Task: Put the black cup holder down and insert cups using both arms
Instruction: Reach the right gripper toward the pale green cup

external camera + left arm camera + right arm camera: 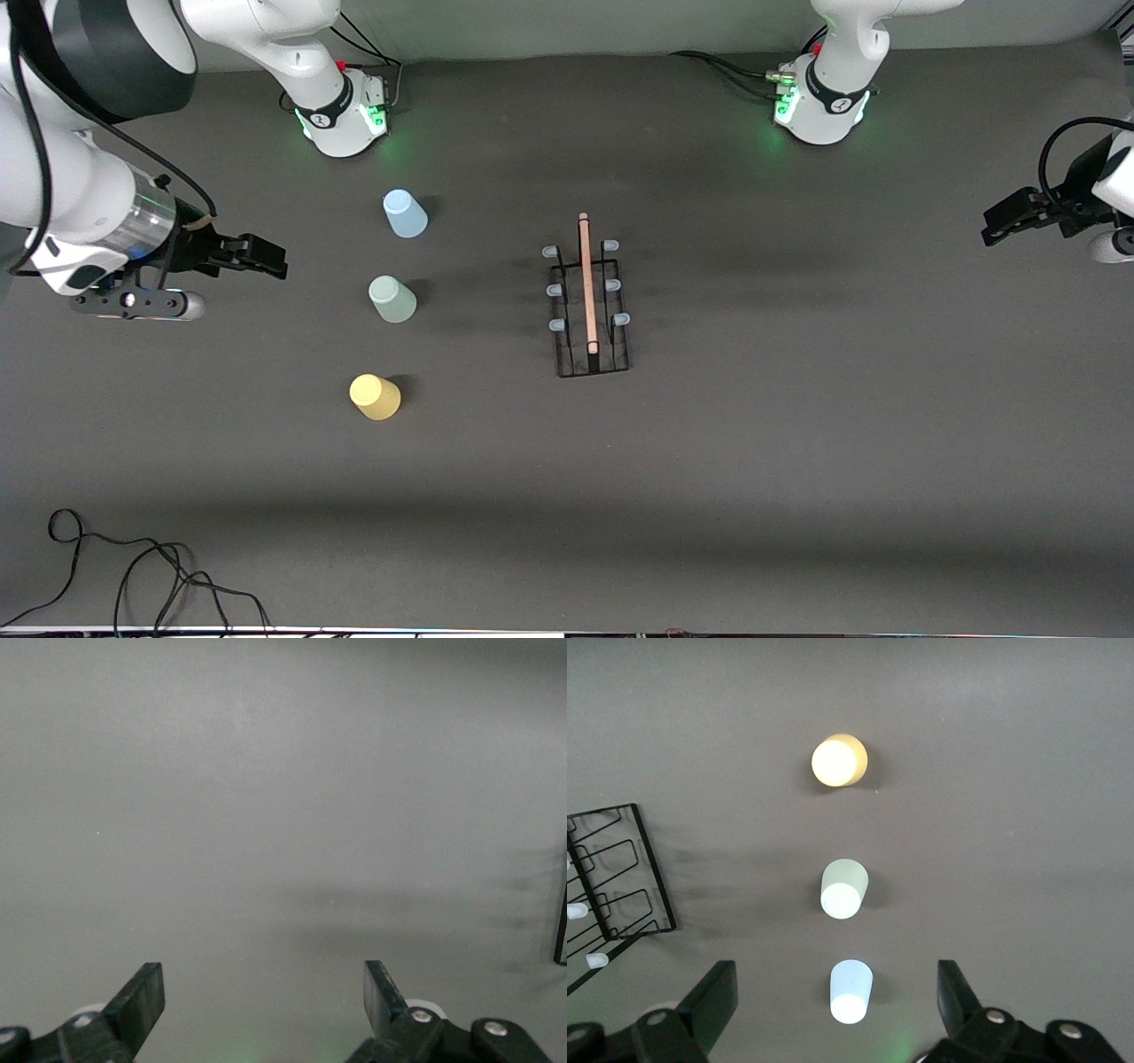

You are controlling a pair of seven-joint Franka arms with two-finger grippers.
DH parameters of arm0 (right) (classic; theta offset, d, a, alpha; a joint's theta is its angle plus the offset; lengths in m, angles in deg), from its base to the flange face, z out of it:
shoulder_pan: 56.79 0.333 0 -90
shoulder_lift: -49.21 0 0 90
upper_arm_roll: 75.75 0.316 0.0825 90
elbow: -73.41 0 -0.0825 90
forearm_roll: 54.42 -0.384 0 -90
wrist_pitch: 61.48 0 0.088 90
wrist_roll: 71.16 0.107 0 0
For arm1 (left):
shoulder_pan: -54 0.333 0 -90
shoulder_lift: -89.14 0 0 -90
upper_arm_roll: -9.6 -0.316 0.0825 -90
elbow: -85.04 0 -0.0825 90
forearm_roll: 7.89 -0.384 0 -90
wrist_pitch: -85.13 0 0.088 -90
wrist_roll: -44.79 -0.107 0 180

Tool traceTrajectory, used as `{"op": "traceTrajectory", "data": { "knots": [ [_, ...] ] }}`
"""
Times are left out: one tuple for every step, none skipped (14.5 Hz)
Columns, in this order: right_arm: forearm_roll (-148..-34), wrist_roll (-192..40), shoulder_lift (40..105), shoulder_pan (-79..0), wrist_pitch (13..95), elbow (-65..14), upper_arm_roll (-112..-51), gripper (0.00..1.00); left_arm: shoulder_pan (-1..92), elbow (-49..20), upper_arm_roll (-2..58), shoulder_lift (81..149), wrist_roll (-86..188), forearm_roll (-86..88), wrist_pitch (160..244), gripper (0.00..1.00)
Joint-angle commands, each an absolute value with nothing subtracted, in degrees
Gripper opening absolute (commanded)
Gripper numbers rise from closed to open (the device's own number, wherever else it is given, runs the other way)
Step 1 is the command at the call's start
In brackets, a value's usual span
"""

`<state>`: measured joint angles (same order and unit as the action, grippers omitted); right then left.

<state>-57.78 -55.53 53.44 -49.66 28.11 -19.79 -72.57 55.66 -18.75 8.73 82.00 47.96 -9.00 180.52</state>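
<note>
Dark grey table [797, 461], left gripper [264, 997] and right gripper [837, 997] raised at its ends, fingers apart, empty, black cup holder [589, 297] midway, three cups only in front and right wrist views.

The black cup holder [611, 881] runs off the right wrist view's edge, both ends partly showing. In the left wrist view, just a dark sliver [561, 926] at the edge appears, too little to identify.
</note>
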Motion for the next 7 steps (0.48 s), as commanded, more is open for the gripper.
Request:
{"op": "traceTrajectory", "data": {
  "knots": [
    [-57.85,-55.25,48.43,-49.67,32.89,-27.99,-73.29,1.00,56.28,-13.40,8.90,85.62,46.99,-8.86,178.04,1.00],
    [-57.76,-55.25,46.94,-49.67,35.00,-30.80,-73.20,1.00,56.28,-13.05,8.90,85.80,46.64,-8.95,178.55,1.00],
    [-57.76,-55.25,45.88,-49.49,37.02,-33.26,-73.20,1.00,55.93,-11.13,8.90,87.02,44.90,-9.21,177.77,1.00],
    [-57.76,-55.25,45.26,-49.49,38.26,-34.94,-73.20,1.00,55.84,-8.50,8.90,89.73,43.23,-9.30,177.51,1.00],
    [-57.76,-55.25,44.99,-49.23,39.06,-36.09,-73.20,1.00,55.84,-7.00,8.90,90.80,43.91,-8.95,176.63,1.00],
    [-57.67,-55.25,44.90,-49.14,39.76,-36.88,-73.20,1.00,55.76,-6.55,8.90,91.24,44.09,-8.78,176.71,1.00],
    [-57.67,-55.25,44.81,-49.05,40.29,-37.68,-73.20,1.00,55.84,-6.63,8.99,91.16,44.00,-8.77,176.54,1.00]
  ]
}}
